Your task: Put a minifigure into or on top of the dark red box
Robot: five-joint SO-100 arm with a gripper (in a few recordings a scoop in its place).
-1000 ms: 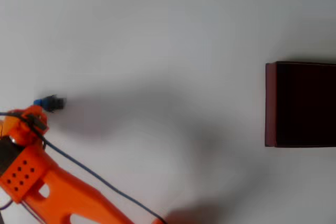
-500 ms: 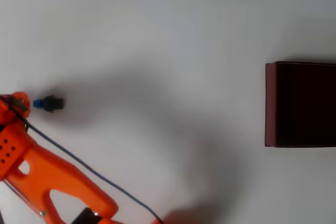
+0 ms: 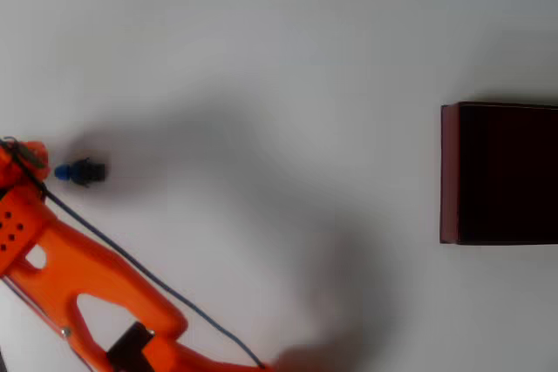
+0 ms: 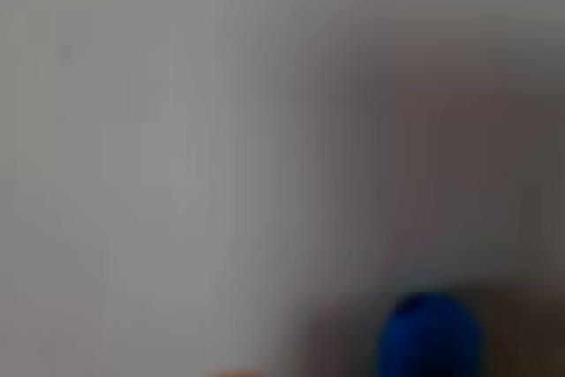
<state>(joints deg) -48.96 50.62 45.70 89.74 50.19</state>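
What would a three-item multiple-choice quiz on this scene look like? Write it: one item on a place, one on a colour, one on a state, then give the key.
1. In the overhead view, where is the minifigure?
A. Inside the box
B. On the table near the left edge
C. On top of the box's wall

2. What colour is the figure's head end?
A. Yellow
B. Green
C. Blue

3. What is the state of the dark red box?
A. Open at the top, no figure seen in it
B. Closed with a lid
C. Tipped on its side

Key: 1 B, it lies on the white table, far from the box. 2 C, the end towards the orange arm is bright blue. 3 A, its dark inside shows from above.
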